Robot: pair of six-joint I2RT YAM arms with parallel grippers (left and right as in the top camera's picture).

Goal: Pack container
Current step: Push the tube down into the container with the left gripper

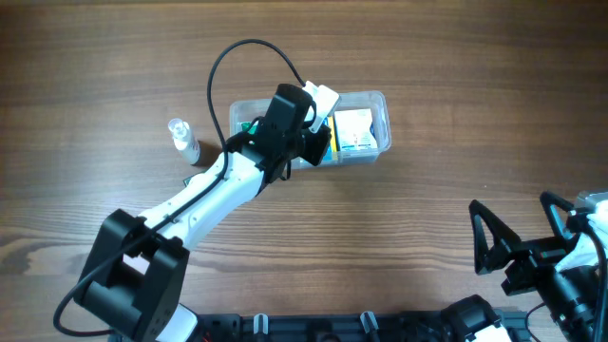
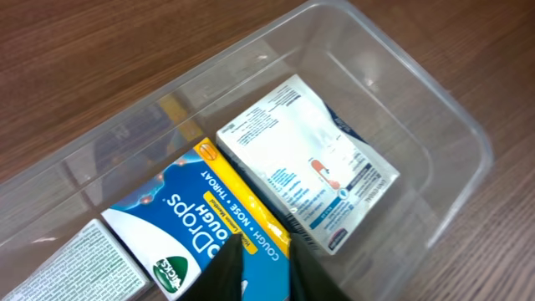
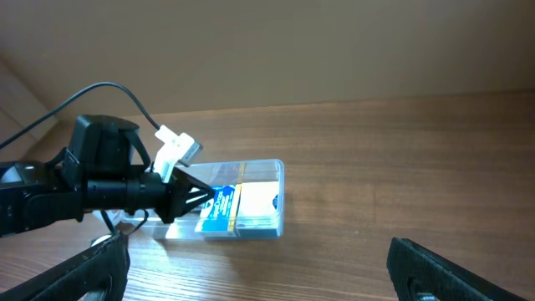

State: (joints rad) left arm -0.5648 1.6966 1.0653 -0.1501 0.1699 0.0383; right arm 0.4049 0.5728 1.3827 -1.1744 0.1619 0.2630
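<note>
The clear plastic container stands at the back centre of the wooden table; it also shows in the left wrist view and the right wrist view. My left gripper is above it, slightly open and empty over a blue and yellow cough drops box, which lies flat. A white medicine box lies to its right and a grey-printed box to its left. In the overhead view the left gripper covers the container's left half. My right gripper is wide open and empty near the front right.
A small clear spray bottle stands left of the container, close to the left arm. The left arm's black cable loops above the container's back left corner.
</note>
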